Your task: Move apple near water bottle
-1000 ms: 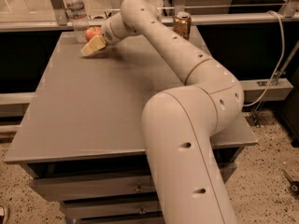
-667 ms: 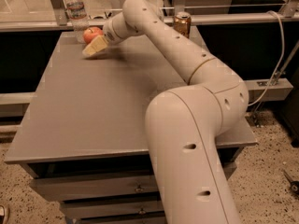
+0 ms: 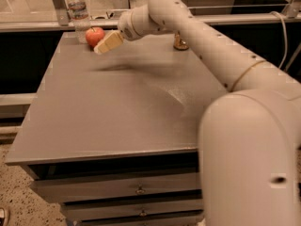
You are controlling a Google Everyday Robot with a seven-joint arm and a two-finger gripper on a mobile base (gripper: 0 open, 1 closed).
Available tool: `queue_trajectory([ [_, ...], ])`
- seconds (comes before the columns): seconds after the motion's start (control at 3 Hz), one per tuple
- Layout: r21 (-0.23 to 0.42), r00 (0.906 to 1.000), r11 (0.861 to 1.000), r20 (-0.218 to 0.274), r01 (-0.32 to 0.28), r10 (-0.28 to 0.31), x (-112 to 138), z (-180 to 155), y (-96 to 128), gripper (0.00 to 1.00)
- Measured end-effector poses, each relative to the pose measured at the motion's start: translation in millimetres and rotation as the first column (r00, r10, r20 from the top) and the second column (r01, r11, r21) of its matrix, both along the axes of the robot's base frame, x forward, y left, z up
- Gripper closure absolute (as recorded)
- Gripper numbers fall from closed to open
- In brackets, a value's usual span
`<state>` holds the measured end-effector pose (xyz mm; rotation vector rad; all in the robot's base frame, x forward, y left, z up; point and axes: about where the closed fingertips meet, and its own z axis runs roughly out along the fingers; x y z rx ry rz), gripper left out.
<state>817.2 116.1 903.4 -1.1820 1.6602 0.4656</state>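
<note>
Apple (image 3: 95, 35) on the surface (image 3: 117, 117), far-left corner, just beside the water bottle (image 3: 77, 8). Gripper (image 3: 108, 42) is at the apple's right flank; I cannot tell whether it is open or closed. I judge the apple firm, smooth and roll-prone, best gripped across its widest girth.

The arm (image 3: 211, 55) stretches far forward and to the left from its bulky near link. At its far end, the claw (image 3: 108, 42) angles down-left.
</note>
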Motion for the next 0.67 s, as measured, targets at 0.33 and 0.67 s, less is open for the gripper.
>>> queue_trajectory([
  [0.33, 0.033, 0.9941, 0.995, 0.063, -0.090, 0.088, -71, 27, -27, 0.00],
  [0.67, 0.080, 0.9723, 0.973, 0.108, -0.216, 0.207, -145, 46, -45, 0.00],
])
